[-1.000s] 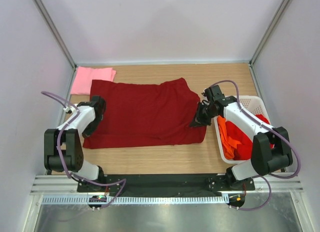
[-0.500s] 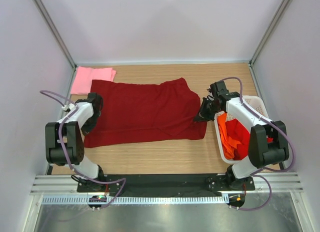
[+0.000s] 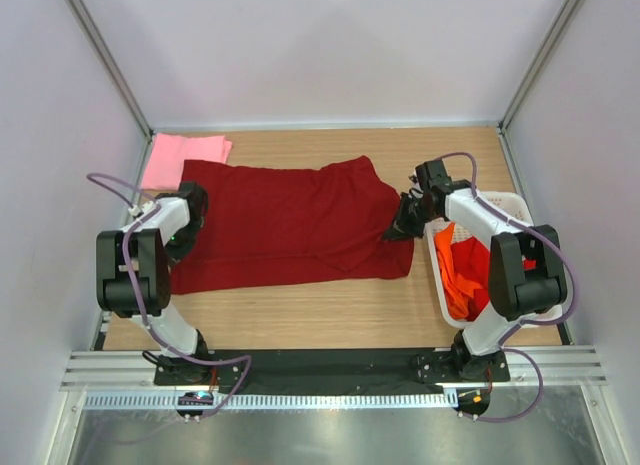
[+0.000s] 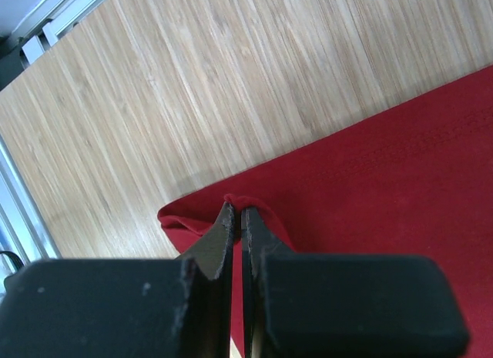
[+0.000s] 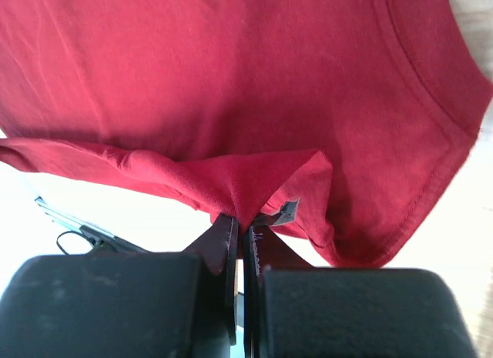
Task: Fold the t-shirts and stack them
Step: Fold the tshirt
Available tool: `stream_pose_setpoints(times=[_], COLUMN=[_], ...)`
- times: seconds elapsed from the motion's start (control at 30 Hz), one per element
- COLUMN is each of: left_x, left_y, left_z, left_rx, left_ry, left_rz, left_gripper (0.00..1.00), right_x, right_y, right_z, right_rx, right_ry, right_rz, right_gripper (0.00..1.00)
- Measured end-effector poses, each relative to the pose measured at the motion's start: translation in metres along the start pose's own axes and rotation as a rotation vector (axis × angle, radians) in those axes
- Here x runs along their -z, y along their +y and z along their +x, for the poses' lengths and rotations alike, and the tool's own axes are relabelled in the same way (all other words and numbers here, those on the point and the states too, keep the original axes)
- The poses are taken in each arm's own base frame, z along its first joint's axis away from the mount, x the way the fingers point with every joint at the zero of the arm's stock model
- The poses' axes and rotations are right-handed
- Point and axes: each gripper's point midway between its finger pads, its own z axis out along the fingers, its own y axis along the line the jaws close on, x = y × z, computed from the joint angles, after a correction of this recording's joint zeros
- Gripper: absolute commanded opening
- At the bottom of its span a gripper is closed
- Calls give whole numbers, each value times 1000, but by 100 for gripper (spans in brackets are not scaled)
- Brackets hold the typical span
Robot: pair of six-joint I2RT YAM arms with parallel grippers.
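Observation:
The dark red t-shirt (image 3: 285, 223) lies spread across the middle of the table. My left gripper (image 3: 185, 223) is shut on its left edge, and the pinched fold shows in the left wrist view (image 4: 240, 208). My right gripper (image 3: 400, 225) is shut on its right edge, with the cloth bunched at the tips in the right wrist view (image 5: 246, 196). The folded light pink t-shirt (image 3: 182, 157) lies at the far left corner. The orange t-shirt (image 3: 455, 270) and the bright red t-shirt (image 3: 490, 285) lie in the basket.
A white slotted basket (image 3: 510, 207) stands at the right edge of the table, beside my right arm. Enclosure walls close in the left, right and far sides. Bare wood shows along the near edge (image 3: 300, 315).
Both grippers have moved away from me with the shirt's left and right edges. Its near edge has slid toward the far side, so more bare wood shows in front.

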Motion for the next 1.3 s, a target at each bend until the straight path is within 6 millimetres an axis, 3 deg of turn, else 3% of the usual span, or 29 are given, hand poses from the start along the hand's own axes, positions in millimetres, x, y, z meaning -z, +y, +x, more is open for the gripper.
stream_pose_setpoints(times=[0.5,0.77,1.3], left_x=[-1,-7,-7], left_y=[-9,-16,-28], left_z=[-5,-2,-9], left_rx=[-9,-26,-27], left_ry=[1,21,17], left_rz=[1,-11,-4], left_gripper=[0,0,0], right_x=[1,-9,-10], right_y=[1,-5,-8], right_z=[-19,-17,-18], right_rx=[-12,-26,-27], right_ry=[-24,7,-1], right_rz=[-8,4,18], right_gripper=[1,1,1])
